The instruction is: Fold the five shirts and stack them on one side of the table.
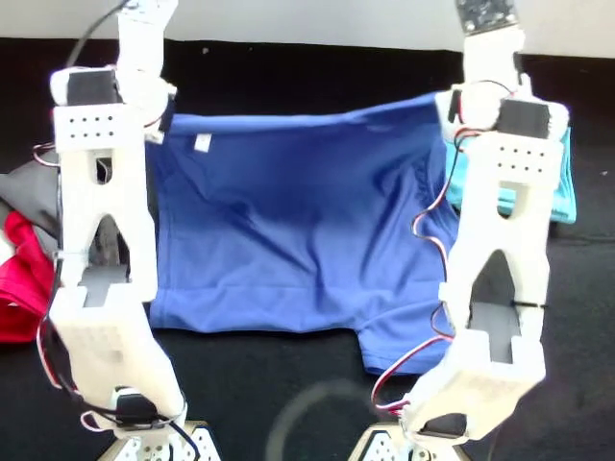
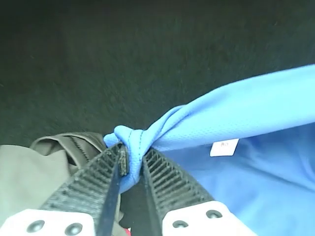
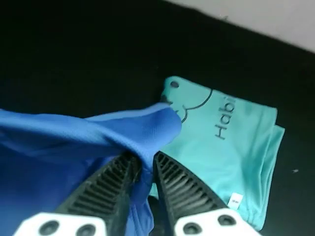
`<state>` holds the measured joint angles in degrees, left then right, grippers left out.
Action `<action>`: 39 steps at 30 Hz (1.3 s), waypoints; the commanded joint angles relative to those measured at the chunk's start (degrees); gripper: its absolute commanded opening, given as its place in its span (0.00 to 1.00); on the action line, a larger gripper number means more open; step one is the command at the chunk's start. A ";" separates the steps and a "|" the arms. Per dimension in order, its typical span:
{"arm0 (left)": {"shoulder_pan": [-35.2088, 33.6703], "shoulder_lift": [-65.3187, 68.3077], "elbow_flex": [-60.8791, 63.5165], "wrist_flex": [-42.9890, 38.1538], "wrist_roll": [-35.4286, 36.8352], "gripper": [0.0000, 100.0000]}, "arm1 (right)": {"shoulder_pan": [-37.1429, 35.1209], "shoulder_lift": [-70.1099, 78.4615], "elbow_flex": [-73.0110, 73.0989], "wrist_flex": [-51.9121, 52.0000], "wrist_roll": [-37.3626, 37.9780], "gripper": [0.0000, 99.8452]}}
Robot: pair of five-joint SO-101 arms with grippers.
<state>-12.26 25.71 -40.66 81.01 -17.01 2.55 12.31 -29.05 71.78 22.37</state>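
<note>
In left fingers (image 2: 167, 179), right fingers (image 3: 182, 189), blue shirt (image 1: 288, 221) corners

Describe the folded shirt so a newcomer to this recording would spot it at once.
On the black table, go to the far right corner, just beyond where the right end effector pinches the blue shirt. The turquoise shirt lies there flat and folded; the blue one is stretched out, and the grey garment and the red garment lie bunched opposite.

We are finding open table (image 1: 288, 72) behind the blue shirt (image 1: 288, 221); a teal shirt (image 1: 565, 187) and a clothes pile (image 1: 24, 264) are blocking both sides.
</note>
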 commanded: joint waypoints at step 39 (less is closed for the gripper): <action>2.86 -28.97 53.23 9.49 -2.55 0.01 | 9.19 -13.32 18.07 26.42 5.27 0.01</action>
<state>-10.07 1.71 9.89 92.53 -18.95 10.55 7.03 -14.46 99.82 25.89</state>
